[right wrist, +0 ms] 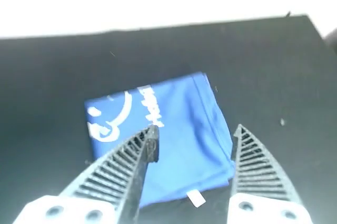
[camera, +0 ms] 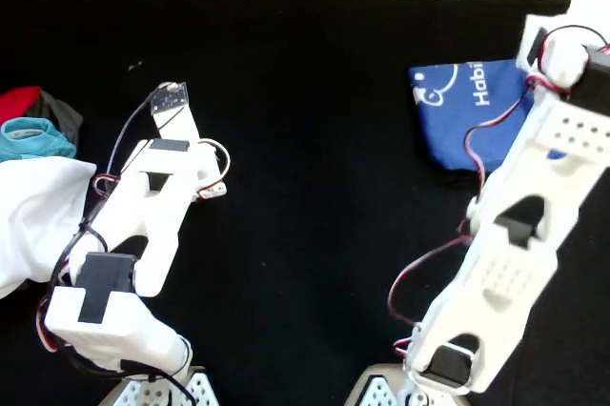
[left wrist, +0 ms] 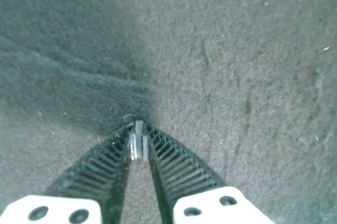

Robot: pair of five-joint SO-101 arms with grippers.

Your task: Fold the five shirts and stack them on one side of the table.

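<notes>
A folded blue shirt (camera: 464, 112) with white print lies flat at the back right of the black table. My right gripper (right wrist: 196, 137) hangs open above the blue shirt (right wrist: 174, 134), its fingers apart and holding nothing. At the left edge a white shirt (camera: 36, 217) lies crumpled, with a teal shirt (camera: 33, 138), a red shirt (camera: 19, 101) and a grey one (camera: 67, 116) bunched behind it. My left gripper (left wrist: 138, 129) is shut, empty, its tips down against the black cloth (left wrist: 221, 66). In the high view the left gripper (camera: 172, 98) sits right of the pile.
The black cloth (camera: 315, 187) covers the whole table, with open room across the middle and front. The right arm (camera: 515, 253) stretches over the right side toward the blue shirt. A pale wall edge runs along the back.
</notes>
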